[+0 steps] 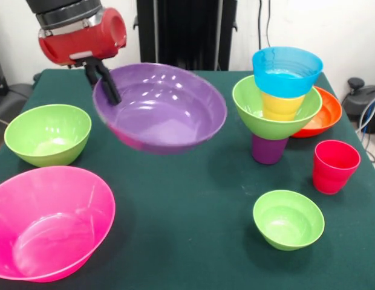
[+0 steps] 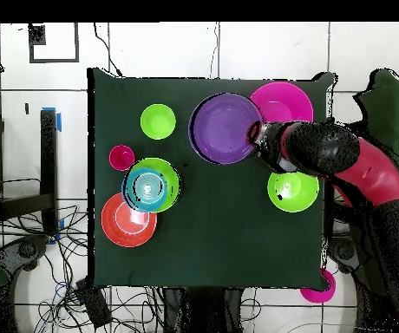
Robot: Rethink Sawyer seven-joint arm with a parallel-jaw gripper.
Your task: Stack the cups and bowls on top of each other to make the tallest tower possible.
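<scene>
The green table (image 1: 193, 199) carries everything, and the red and black arm (image 1: 81, 30) reaches down over its ten o'clock part in the front view. The large hot pink bowl (image 1: 45, 223) sits at about eight o'clock on the table, flat and upright. Next in size, the wide purple bowl (image 1: 160, 107) hangs tilted above the cloth near the middle, with its shadow on the table below it; the gripper (image 1: 106, 81) has its dark fingers closed over the rim at the bowl's ten o'clock edge, one finger inside and one outside. The wide orange-red bowl (image 1: 323, 115) lies at two o'clock, partly hidden behind the tower (image 1: 283, 103). The tower stands upright just in front of it: a purple cup (image 1: 269, 150) at the base, a lime green bowl (image 1: 260, 112) on that, a yellow-orange cup (image 1: 281, 107) in the bowl, and a blue bowl (image 1: 287, 71) on top. Another lime green bowl (image 1: 48, 134) rests at nine o'clock, near the pink one. The smallest lime green bowl (image 1: 288, 219) sits at five o'clock, and the red cup (image 1: 335, 166) stands upright at three o'clock, near the tower and apart from it.
</scene>
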